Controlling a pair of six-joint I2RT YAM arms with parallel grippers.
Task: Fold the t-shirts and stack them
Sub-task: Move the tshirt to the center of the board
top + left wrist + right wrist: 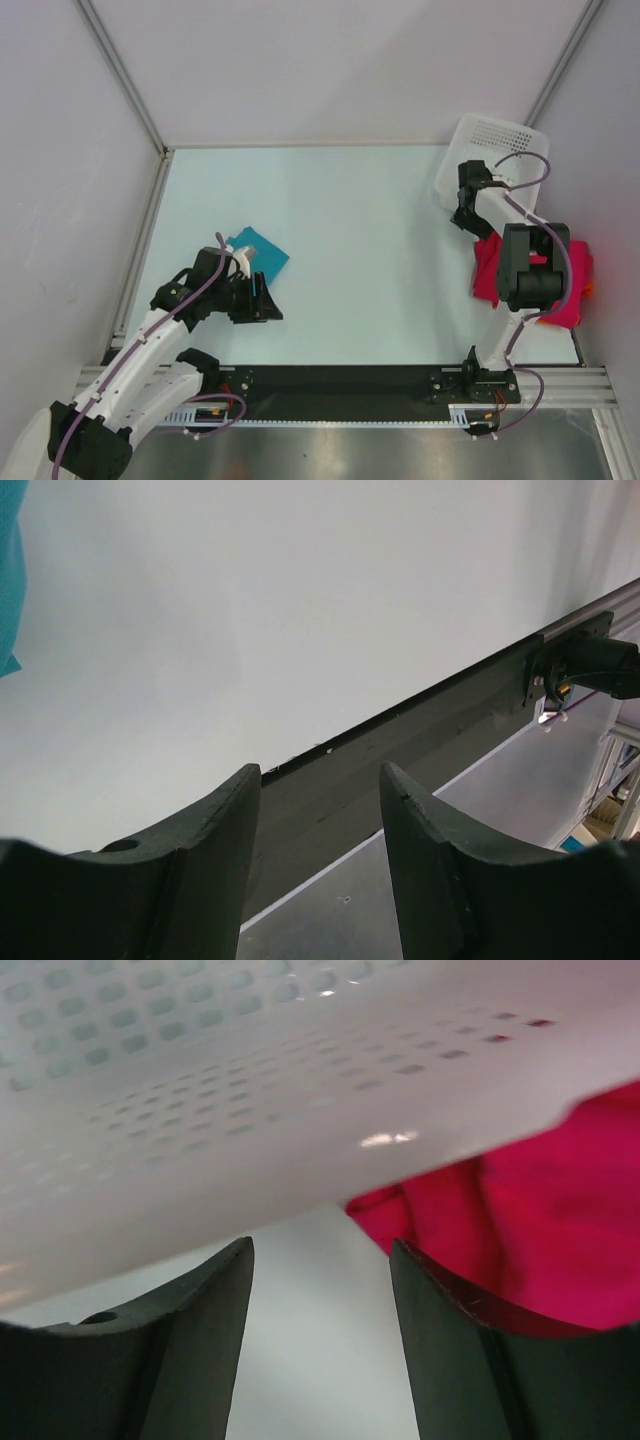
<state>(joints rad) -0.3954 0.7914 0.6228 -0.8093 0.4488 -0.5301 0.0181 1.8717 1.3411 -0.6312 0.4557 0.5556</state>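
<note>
**A:** What do we make of the cloth?

**B:** We see the teal t-shirt (262, 255) as a small, flat, soft patch with sharp corners, lying at 9 o'clock on the pale, smooth table (380, 220). The crimson-pink t-shirt (487, 272) is a looser, rumpled heap at 3 o'clock, partly hidden under the right arm (535, 265). An orange t-shirt (588, 290) shows only as a thin edge on its 3 o'clock side.

**A:** And the hard things around them?

**B:** We find a white plastic basket (495, 135), its walls pierced with rows of small holes, at 2 o'clock in the far corner, near the pink heap. A matt black strip (340, 380) runs along the near edge at 6 o'clock.

**A:** How do the hands stand?

**B:** The left gripper (270, 303) lies low at 6 o'clock of the teal shirt, just beside it. Its dark curved fingers (215, 870) are spread, with only table and strip between them. The right gripper (460, 218) hangs between basket and pink heap, at the heap's 11 o'clock. We see its jaws parted too, pinching nothing, with the basket wall close above them.
</note>
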